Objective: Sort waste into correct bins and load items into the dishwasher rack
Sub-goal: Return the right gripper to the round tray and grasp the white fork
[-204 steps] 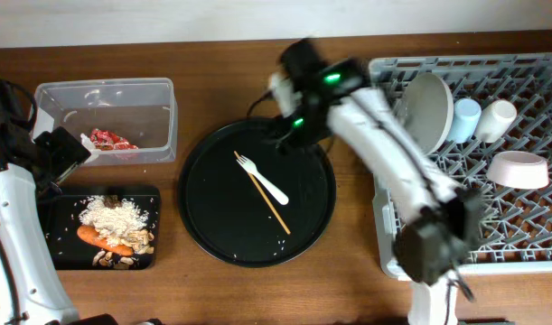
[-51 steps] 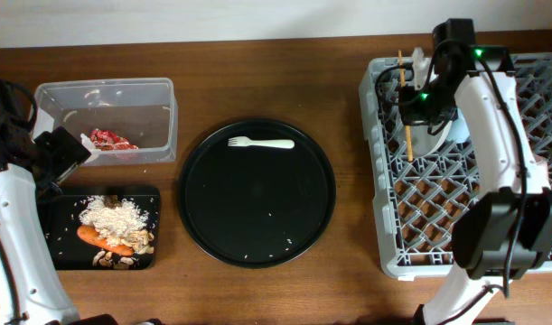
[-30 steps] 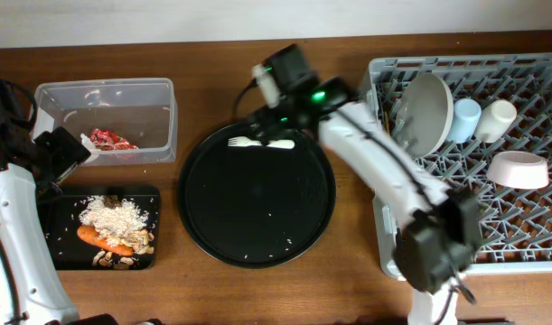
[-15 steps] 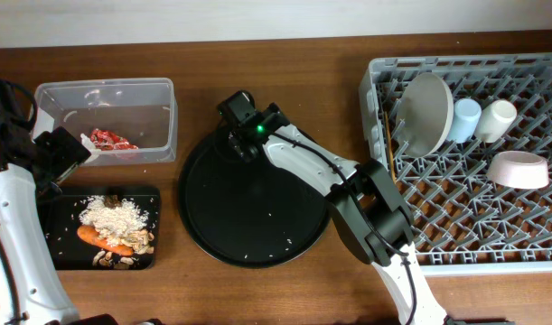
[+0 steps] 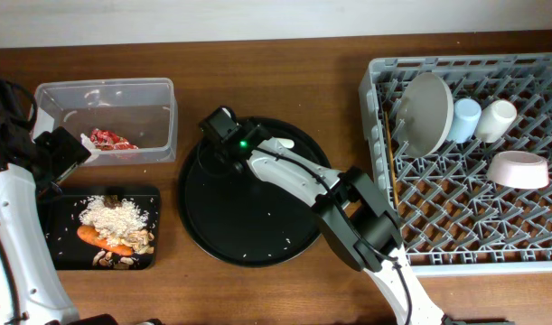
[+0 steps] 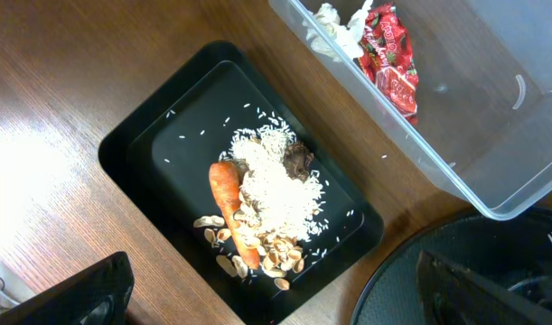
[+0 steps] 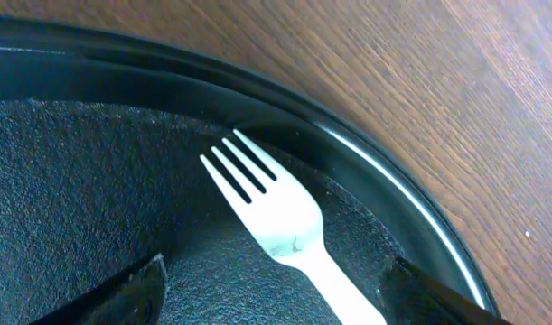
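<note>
While the right end effector [image 7: 276,296] hangs wide open and empty astride the fork [image 7: 277,221], which lies flat on the round tray [image 7: 377,176] beside its rim | step: lower close to tray, close squarely across handle, seemingly thin and low | left end effector [image 6: 285,291]: open, empty, above tabletop [image 6: 41,135]

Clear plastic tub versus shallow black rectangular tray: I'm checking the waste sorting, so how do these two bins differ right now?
The clear plastic tub is see-through with tall walls; the shallow black rectangular tray is opaque and low-rimmed. The tub holds a red crinkled wrapper and a crumpled white tissue, the tray white rice, an orange carrot and brownish food bits. Both are rectangular and sit on the wooden table.
</note>
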`<move>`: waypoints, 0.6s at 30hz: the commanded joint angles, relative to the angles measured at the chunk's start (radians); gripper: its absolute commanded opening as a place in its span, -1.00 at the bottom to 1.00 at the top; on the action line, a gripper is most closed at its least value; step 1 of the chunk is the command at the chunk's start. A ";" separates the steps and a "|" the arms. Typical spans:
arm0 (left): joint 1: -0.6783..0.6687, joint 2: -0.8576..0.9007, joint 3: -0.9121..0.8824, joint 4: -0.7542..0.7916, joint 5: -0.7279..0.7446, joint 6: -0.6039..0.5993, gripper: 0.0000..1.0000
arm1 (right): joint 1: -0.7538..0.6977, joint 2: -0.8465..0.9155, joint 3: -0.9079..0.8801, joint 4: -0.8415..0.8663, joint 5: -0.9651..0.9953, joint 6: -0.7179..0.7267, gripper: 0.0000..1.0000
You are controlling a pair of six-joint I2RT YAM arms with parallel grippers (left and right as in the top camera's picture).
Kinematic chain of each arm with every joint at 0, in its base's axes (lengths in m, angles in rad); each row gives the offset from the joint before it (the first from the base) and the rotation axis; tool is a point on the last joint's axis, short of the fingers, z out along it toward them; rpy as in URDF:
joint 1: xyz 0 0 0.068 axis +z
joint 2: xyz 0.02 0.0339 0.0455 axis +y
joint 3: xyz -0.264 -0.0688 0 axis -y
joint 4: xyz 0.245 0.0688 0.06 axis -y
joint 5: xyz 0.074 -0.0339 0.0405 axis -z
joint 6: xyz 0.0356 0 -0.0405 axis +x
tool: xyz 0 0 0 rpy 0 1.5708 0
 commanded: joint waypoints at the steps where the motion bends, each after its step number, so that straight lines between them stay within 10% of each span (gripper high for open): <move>1: 0.004 -0.003 0.008 0.002 -0.003 -0.013 0.98 | -0.005 0.040 0.000 0.005 0.020 0.008 0.40; 6: 0.004 -0.003 0.008 0.002 -0.004 -0.013 0.98 | -0.005 0.040 0.000 0.004 0.019 0.008 0.07; 18: 0.004 -0.003 0.008 0.002 -0.004 -0.013 0.98 | -0.080 0.015 0.003 -0.080 0.008 0.034 0.02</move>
